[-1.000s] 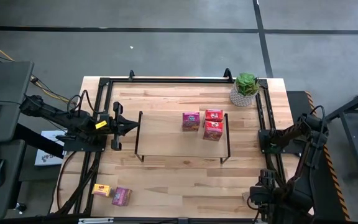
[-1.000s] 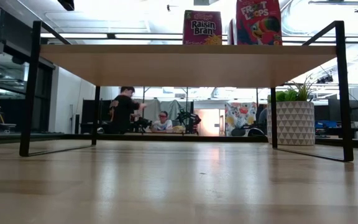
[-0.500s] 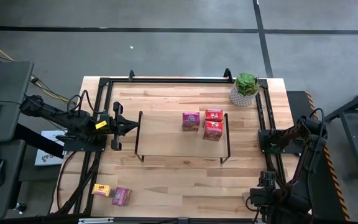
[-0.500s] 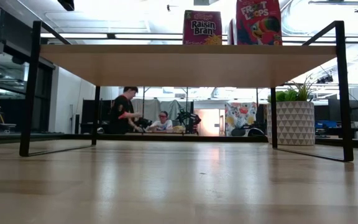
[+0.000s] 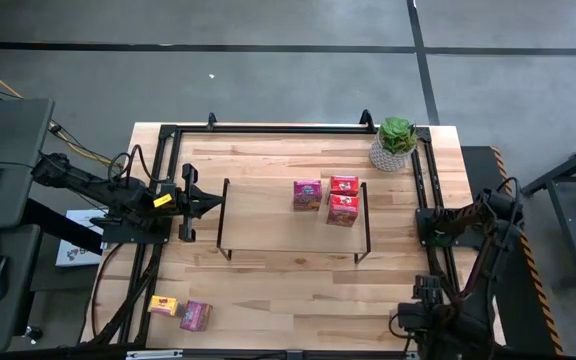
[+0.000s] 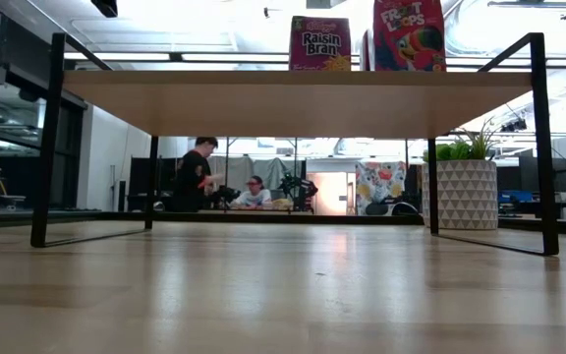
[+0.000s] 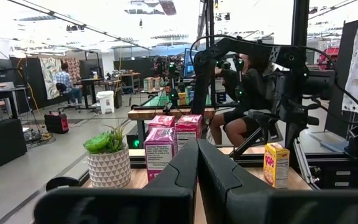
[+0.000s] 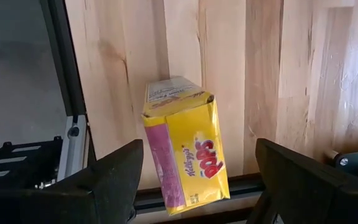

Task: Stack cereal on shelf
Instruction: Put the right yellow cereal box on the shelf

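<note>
Fingers of the right tool stood wide apart on either side of a yellow Corn Pops box, which stood on the tabletop close to its black frame rail and looked untouched by either finger. The likeliest trouble from here was a skewed closure: the box sat turned relative to the fingers, so one finger could meet a corner first and twist or tip it toward the rail, or pinch it too near an edge to lift cleanly. In the high view the right arm was folded back at the tabletop's near right corner, its wrist pointing down.

The left tool was fully closed and empty, held level just beside the shelf at its left end, the arm stretched in from the left edge.

On the shelf stood a magenta Raisin Bran box and two red Froot Loops boxes. Another yellow box and a magenta box lay near the near left corner, well apart from both arms.
</note>
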`<action>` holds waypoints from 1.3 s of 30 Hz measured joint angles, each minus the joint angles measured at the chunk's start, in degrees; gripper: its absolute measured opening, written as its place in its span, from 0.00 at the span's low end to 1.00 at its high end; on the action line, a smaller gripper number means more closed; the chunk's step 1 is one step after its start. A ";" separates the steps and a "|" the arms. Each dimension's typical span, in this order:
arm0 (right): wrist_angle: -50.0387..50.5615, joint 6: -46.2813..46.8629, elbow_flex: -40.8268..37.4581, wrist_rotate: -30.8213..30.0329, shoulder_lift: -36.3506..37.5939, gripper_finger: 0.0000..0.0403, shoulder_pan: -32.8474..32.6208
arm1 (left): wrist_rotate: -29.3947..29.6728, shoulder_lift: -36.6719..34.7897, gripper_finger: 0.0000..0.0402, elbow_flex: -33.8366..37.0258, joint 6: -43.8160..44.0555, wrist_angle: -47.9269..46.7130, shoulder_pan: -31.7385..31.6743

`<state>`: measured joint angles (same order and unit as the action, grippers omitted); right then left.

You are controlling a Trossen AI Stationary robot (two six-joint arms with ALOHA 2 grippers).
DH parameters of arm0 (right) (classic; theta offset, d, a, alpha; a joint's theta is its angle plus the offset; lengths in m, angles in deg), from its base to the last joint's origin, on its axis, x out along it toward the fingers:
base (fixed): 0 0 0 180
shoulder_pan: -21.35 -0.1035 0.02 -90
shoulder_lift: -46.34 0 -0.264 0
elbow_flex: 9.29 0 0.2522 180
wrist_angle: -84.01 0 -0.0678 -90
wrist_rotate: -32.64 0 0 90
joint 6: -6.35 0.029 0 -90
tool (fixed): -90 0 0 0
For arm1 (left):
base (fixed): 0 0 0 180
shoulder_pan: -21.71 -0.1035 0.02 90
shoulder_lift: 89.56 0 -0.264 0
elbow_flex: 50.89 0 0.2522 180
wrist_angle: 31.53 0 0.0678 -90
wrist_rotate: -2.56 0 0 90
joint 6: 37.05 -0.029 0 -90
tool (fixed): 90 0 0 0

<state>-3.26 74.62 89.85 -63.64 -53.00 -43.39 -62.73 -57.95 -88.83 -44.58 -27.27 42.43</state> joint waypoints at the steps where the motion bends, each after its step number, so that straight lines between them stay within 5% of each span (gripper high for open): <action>1: 0.04 -0.22 0.00 0.34 -0.01 0.75 0.24 | 0.00 0.00 0.00 0.00 0.00 0.00 0.00; 20: -1.25 -1.46 0.00 0.97 -0.46 0.75 0.67 | 0.00 -0.01 0.00 0.00 0.00 -0.14 0.00; 25: -0.86 -4.20 0.00 5.32 -3.19 0.75 0.90 | 0.00 -0.02 0.00 0.00 0.00 -0.15 0.01; 34: 0.12 -4.83 0.00 1.38 -3.53 0.75 1.41 | 0.00 0.00 0.00 0.00 0.02 -0.17 -0.01; 39: 0.37 -4.18 0.00 6.50 -3.77 0.75 1.76 | -0.02 -0.02 0.00 0.00 0.02 -0.20 0.01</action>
<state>-2.88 70.43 89.85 -57.14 -56.76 -41.63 -62.75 -57.97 -88.83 -44.56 -27.47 42.44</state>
